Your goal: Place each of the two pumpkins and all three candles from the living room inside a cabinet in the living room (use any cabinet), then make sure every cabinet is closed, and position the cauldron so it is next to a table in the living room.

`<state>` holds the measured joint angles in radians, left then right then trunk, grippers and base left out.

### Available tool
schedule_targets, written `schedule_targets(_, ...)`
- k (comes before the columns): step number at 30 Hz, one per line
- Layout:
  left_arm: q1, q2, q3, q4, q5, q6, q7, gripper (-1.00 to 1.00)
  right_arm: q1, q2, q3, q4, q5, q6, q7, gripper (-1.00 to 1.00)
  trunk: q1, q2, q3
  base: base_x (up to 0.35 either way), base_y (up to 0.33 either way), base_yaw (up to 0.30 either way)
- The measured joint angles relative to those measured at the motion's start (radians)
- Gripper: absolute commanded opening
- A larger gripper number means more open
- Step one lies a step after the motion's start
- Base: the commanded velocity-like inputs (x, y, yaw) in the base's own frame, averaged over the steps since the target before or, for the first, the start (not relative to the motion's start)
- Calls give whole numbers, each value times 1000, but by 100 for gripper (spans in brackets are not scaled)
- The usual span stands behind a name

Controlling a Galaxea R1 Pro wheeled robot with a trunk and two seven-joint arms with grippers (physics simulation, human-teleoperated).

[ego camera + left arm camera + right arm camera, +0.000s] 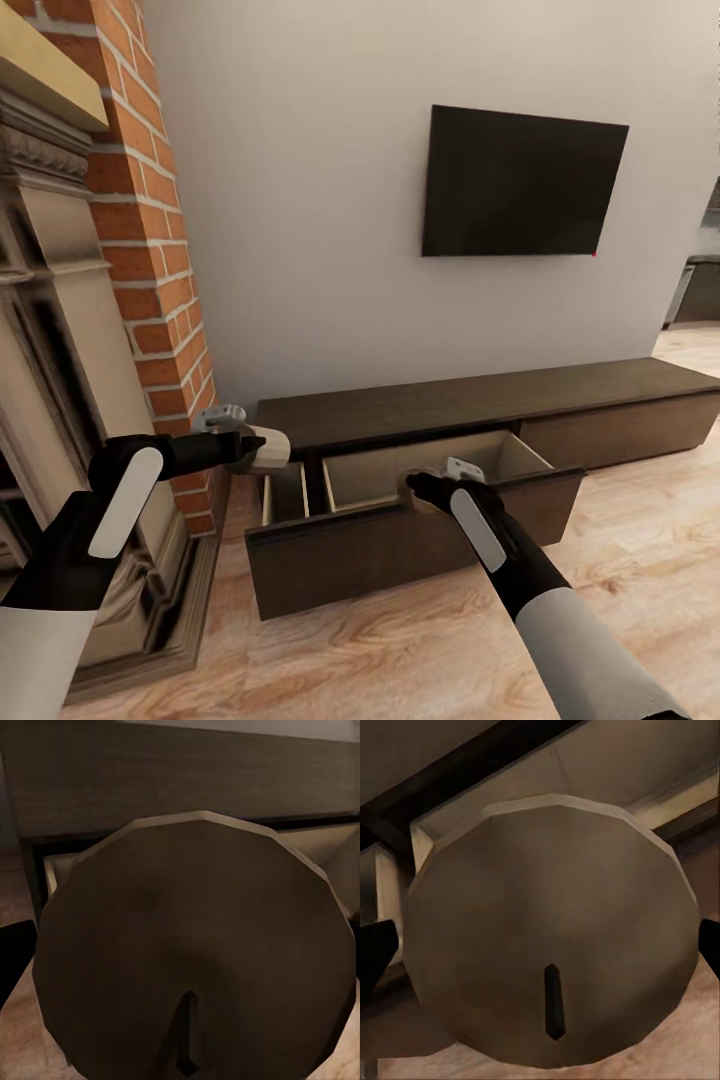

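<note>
The long dark-brown cabinet stands along the wall with a wide drawer and a narrow drawer both pulled out. My left gripper is shut on a beige candle, held above the cabinet's left end by the narrow drawer. In the left wrist view the candle's round end with its dark wick faces the camera. My right gripper is shut on another candle at the wide drawer's front edge; a black finger shows beside it. No pumpkins, cauldron or table are in view.
A brick fireplace with a stone surround stands close on the left, right beside my left arm. A black TV hangs on the wall above the cabinet. The pulled-out drawer front juts over the wood floor.
</note>
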<state>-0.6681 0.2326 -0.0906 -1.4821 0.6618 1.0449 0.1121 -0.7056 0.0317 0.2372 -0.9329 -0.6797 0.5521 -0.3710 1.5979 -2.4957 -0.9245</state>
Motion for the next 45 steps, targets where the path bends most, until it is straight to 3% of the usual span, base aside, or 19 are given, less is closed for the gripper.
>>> schedule_targets(8,0,0,-30,5,-1,0,0,-100,37,0,-3,-168,-1,87,-5,-100,-31,56,25,0,0,0)
schedule_targets(10,0,0,-35,5,-3,0,0,-100,43,0,-6,-196,-2,139,-13,-100,-38,70,31,0,0,0)
schedule_targets(15,0,0,-44,6,-4,0,0,-100,48,5,-55,-220,10,215,-77,-100,-57,105,47,0,0,0)
schedule_targets(20,0,0,-100,7,-4,0,4,-100,49,9,-111,-226,0,243,-139,-100,-76,140,63,0,0,0)
schedule_targets(23,0,0,-121,7,-8,0,21,-100,50,10,-121,-227,-3,276,-148,-100,-88,161,72,0,0,0)
schedule_targets(28,0,0,-156,7,-5,0,74,-100,50,11,-171,-227,1,326,-157,-100,-107,196,88,0,0,0)
schedule_targets(31,0,0,-207,6,-3,0,90,-100,50,11,-205,-227,-1,340,-162,-100,-119,217,97,0,0,0)
schedule_targets(37,0,0,-242,5,-5,0,97,-100,50,11,-223,-222,0,346,-167,-100,-142,259,116,0,0,0)
schedule_targets(40,0,1,-250,4,-3,0,98,-100,49,12,-224,-220,4,349,-207,-100,-153,280,125,0,0,0)
schedule_targets(44,0,1,-295,3,1,0,97,-100,48,13,-226,-218,-4,347,-260,-100,-169,308,138,0,0,0)
schedule_targets(45,0,1,-321,2,1,0,97,-100,48,12,-227,-218,-3,347,-270,-100,-172,315,141,0,0,0)
